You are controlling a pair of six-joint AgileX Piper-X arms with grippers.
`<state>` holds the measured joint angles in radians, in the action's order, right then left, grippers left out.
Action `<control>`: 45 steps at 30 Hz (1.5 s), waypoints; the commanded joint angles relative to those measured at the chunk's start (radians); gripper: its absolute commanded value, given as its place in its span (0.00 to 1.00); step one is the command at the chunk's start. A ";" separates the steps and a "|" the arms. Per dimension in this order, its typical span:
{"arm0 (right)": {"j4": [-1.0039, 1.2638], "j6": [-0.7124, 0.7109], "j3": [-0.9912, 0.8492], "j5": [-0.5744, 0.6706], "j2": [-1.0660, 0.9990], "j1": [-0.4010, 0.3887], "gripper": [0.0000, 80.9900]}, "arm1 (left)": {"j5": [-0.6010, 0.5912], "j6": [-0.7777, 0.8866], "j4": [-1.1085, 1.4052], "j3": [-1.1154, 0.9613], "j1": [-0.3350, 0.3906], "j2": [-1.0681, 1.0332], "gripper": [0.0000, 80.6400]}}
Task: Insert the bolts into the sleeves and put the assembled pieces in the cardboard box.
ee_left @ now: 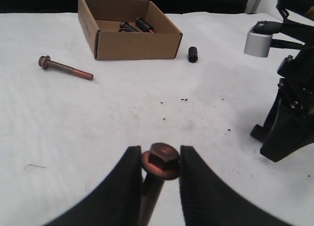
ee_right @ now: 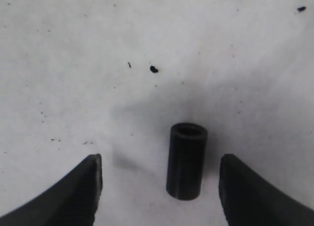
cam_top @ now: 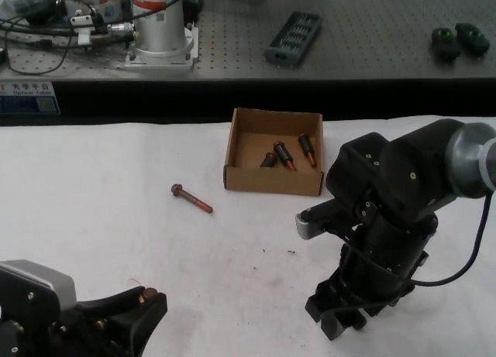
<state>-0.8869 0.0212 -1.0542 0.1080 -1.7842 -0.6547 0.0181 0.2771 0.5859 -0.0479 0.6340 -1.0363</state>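
Clamping a copper-coloured bolt (ee_left: 161, 163) just below its hex head, the left gripper (ee_left: 160, 156) sits low over the white cloth (cam_top: 116, 248). The right gripper (ee_right: 159, 160) is spread wide — a black sleeve (ee_right: 187, 160) stands upright between its fingers, touching neither. A loose bolt (cam_top: 192, 198) lies beside the cardboard box (cam_top: 273, 182), which holds three assembled pieces (cam_top: 285, 156).

A lab: perforated optical table (cam_top: 372, 39) behind the white bench (cam_top: 93, 241).
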 commanded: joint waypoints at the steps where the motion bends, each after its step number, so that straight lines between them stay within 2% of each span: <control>1: 0.025 -0.012 -0.012 0.013 -0.002 0.006 0.61 | -0.007 -0.011 0.002 -0.010 0.000 -0.003 0.01; 4: 0.039 -0.012 -0.012 0.013 -0.002 0.006 0.61 | -0.007 -0.011 -0.001 -0.010 0.000 -0.003 0.01; 11: 0.035 -0.010 -0.008 -0.071 -0.027 0.006 0.58 | -0.007 -0.011 -0.001 -0.010 0.000 -0.003 0.01; 17: 0.036 0.031 -0.007 -0.120 -0.049 0.006 0.46 | -0.007 -0.011 -0.001 -0.010 0.000 -0.003 0.01; 21: 0.029 0.031 -0.007 -0.143 -0.050 0.006 0.30 | -0.007 -0.011 -0.001 -0.010 0.000 -0.003 0.01; 31: 0.036 0.014 -0.007 -0.108 -0.050 0.006 0.29 | -0.007 -0.011 -0.001 -0.010 0.000 -0.003 0.01; 33: 0.036 0.024 -0.007 -0.101 -0.050 0.006 0.21 | -0.007 -0.011 -0.001 -0.010 0.000 -0.003 0.01; 35: 0.038 0.056 -0.007 -0.071 -0.050 0.006 0.05 | -0.007 -0.015 -0.001 -0.010 0.000 -0.003 0.01; 36: 0.040 0.066 -0.007 -0.061 -0.050 0.006 0.02 | -0.007 -0.015 -0.001 -0.010 0.000 -0.003 0.01; 37: 0.045 0.078 -0.007 -0.046 -0.050 0.002 0.09 | -0.007 -0.015 -0.001 -0.010 0.000 -0.003 0.01; 45: 0.052 0.069 -0.007 0.113 0.013 0.001 0.09 | 0.001 -0.022 -0.001 -0.010 0.000 -0.003 0.01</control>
<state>-0.8402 0.0903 -1.0576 0.1369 -1.8087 -0.6501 0.0158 0.2702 0.5808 -0.0479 0.6340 -1.0363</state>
